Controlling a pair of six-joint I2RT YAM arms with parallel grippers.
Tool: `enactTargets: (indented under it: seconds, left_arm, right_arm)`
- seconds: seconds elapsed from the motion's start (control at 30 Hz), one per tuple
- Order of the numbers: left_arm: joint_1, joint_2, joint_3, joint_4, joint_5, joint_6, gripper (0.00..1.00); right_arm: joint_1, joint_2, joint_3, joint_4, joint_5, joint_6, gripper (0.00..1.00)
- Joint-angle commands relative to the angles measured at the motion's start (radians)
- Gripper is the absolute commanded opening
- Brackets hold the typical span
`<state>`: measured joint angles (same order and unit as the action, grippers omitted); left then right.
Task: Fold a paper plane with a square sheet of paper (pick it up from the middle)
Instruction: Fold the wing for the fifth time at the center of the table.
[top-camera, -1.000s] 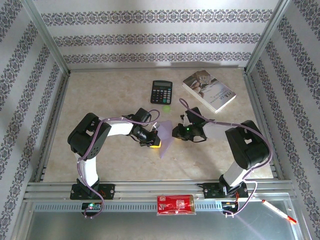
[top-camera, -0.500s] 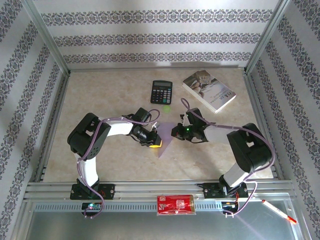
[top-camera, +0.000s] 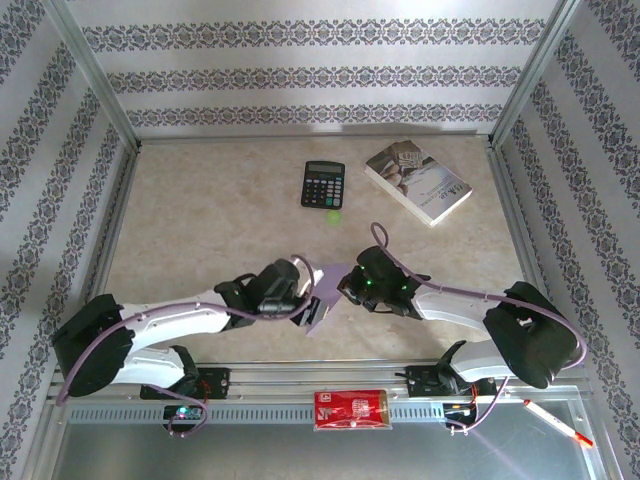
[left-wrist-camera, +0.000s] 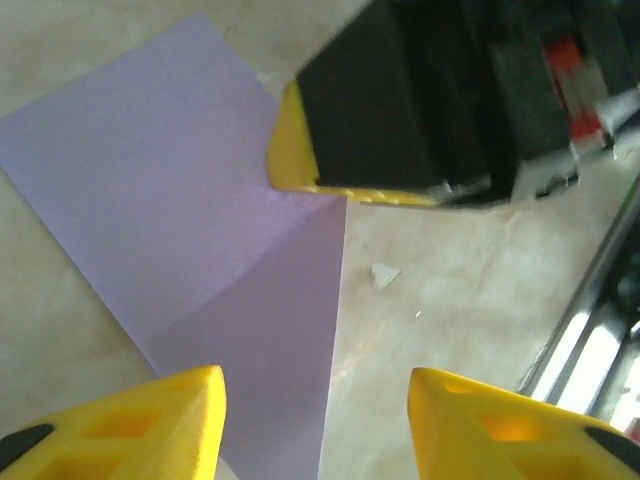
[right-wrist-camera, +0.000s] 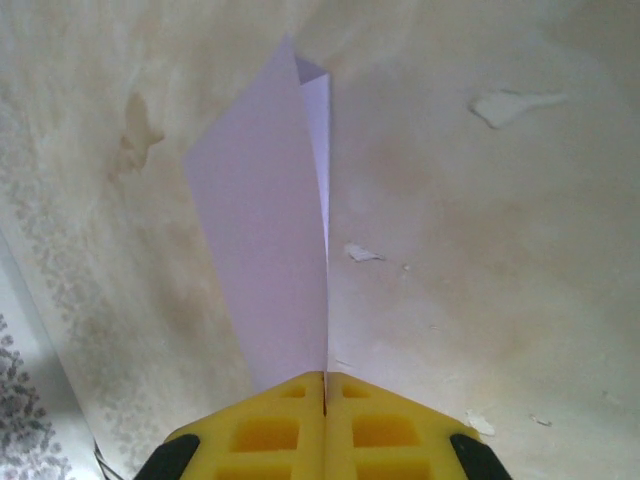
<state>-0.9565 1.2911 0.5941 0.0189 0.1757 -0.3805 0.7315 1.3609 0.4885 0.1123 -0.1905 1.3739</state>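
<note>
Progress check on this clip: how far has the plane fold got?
Done: the thin pale lilac paper sheet is folded over, one crease showing. In hand: the right pincer is shut on one edge while the left pincer hovers open above it. Left: nose and wing folds; no dart shape yet.

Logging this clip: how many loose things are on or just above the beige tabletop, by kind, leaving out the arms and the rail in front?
lilac paper sheet: 1
calculator: 1
book: 1
green disc: 1
Total: 4
</note>
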Motion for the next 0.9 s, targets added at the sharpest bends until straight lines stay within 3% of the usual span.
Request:
enactTargets:
  seconds: [0.0,0.2,0.4,0.87]
  left_arm:
    - [-0.092,0.009,-0.022,0.076,-0.244,0.153,0.58]
    - [-0.182,0.116,0.007,0.107,-0.353,0.257,0.65]
    - [-0.200,0.234,0.075,0.080,-0.414,0.333,0.63]
    - [-0.197,0.283,0.093,0.113,-0.472,0.357,0.26]
  right_arm:
    - [0.018,-0.015,-0.024,0.029,0.067,0.128,0.02]
    - [0.024,-0.028,-0.032,0.048,0.071,0.175,0.02]
    - [0.031,-0.037,-0.031,0.054,0.070,0.186,0.02]
    - [0.045,-0.044,-0.054,0.055,0.089,0.200,0.02]
